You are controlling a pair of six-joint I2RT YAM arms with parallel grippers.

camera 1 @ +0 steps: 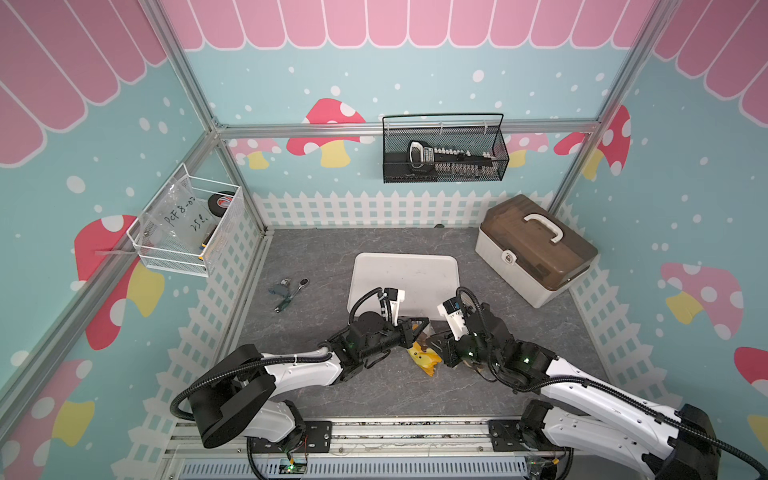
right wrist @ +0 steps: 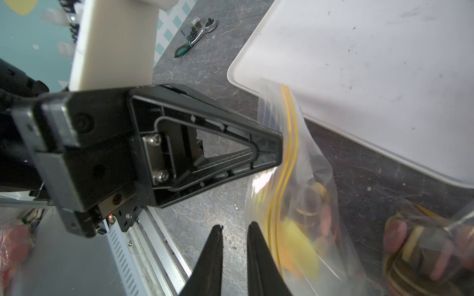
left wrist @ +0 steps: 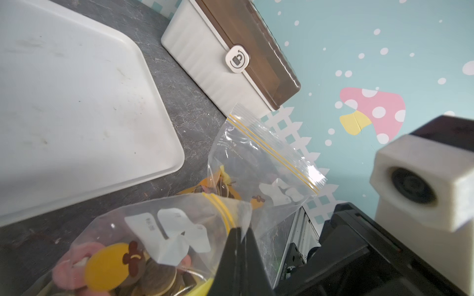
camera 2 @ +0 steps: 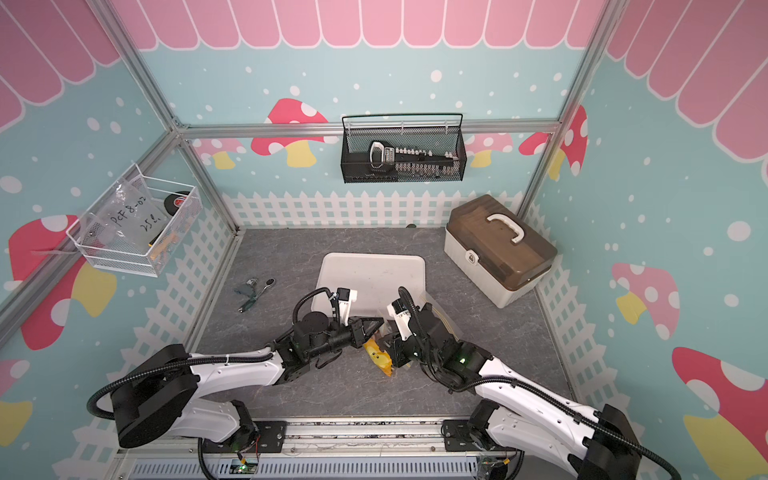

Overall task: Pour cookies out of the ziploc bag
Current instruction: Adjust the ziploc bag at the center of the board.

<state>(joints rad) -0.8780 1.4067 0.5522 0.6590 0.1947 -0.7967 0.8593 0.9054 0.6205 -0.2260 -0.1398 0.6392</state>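
The clear ziploc bag with a yellow zip line hangs over the grey table just in front of the white tray. Its mouth stands up and gapes. Inside are the cookies: brown, pink and yellow discs. My left gripper is shut on the bag's edge by the zip line. In the right wrist view the bag hangs from that grip, with cookies in its lower part. My right gripper is slightly open, right beside the bag, with only table between its fingers. In a top view the bag shows between both arms.
The tray sits mid-table. A white toolbox with a brown lid stands at the back right. A ratchet wrench lies left of the tray. A black wire basket and a white one hang on the walls.
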